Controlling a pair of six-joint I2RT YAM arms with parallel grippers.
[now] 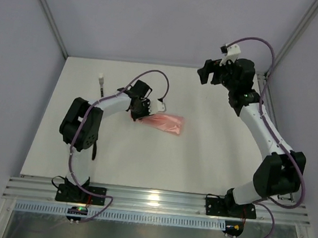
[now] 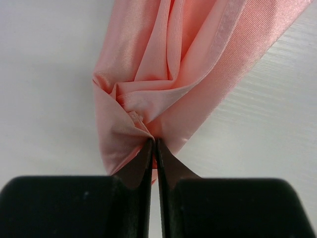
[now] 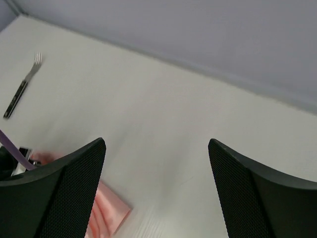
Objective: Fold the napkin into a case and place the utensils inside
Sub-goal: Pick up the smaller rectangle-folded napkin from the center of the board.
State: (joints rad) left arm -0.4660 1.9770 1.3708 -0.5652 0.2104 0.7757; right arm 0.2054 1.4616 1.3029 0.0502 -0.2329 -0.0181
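Salmon-pink napkin sits pinched in the left gripper; the right gripper stands wide open.

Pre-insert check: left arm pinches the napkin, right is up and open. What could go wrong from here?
1. The left fingers pinch only a bunched corner of the napkin; a pull could undo the folds or slip off.
2. The fork lies beyond the left arm, far from the open right fingers; reaching it may crowd that arm.
3. Only one utensil shows in full; the other is partly hidden.
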